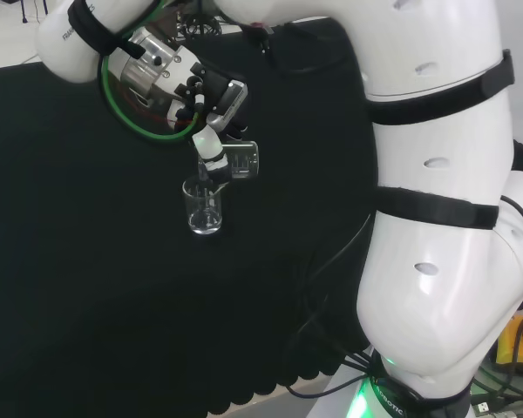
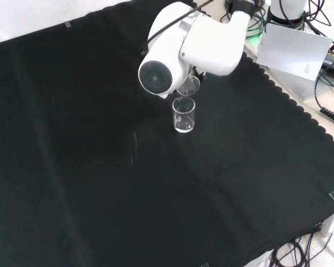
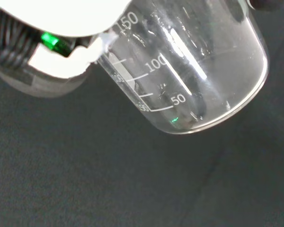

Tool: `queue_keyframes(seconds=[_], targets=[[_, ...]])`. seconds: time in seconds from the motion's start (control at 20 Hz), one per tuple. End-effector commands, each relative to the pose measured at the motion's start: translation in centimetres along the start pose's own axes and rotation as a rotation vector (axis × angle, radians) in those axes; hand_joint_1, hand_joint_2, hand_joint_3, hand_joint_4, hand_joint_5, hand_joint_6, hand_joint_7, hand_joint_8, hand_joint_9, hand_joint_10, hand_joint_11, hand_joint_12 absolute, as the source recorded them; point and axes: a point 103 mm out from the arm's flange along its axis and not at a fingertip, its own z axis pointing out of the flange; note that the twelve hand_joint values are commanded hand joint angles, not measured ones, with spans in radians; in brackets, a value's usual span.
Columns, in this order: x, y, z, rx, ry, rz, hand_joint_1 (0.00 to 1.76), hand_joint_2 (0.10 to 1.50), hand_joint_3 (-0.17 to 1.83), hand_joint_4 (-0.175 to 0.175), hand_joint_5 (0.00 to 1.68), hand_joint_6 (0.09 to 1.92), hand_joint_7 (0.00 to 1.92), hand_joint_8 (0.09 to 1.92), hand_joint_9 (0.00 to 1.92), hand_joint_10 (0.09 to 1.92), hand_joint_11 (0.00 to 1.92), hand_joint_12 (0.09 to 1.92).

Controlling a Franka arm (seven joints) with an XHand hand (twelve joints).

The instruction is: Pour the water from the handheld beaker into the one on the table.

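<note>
In the head view the black and white hand (image 1: 211, 103) is shut on a clear glass beaker (image 1: 241, 161), tipped far over on its side with its mouth toward a second clear beaker (image 1: 203, 207) that stands upright on the black cloth (image 1: 87, 261) just below it. In the front view the held beaker (image 2: 188, 86) hangs tilted right above the rim of the standing beaker (image 2: 184, 114), partly behind the arm's white link. Up close in the wrist view the held beaker (image 3: 189, 66) shows white scale marks; a thin film of water lies near its base.
The arm's white links (image 1: 436, 174) take up the right of the head view. Cables (image 1: 331, 287) lie on the cloth near the arm's base. A grey box (image 2: 292, 53) stands past the cloth's scalloped edge in the front view.
</note>
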Motion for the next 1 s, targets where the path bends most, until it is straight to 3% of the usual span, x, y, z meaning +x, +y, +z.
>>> queue_keyframes(seconds=[0.05, 1.0], targets=[[-0.7, -0.3, 0.4, -0.104, 0.056, -0.033, 1.13, 0.62, 0.74, 0.175, 1.25, 0.75, 1.54, 0.61, 1.70, 0.17, 1.47, 0.63], [-2.4, 0.2, 1.4, -0.218, 0.157, -0.107, 1.13, 0.63, 0.74, 0.175, 1.25, 0.75, 1.54, 0.61, 1.70, 0.17, 1.48, 0.63]])
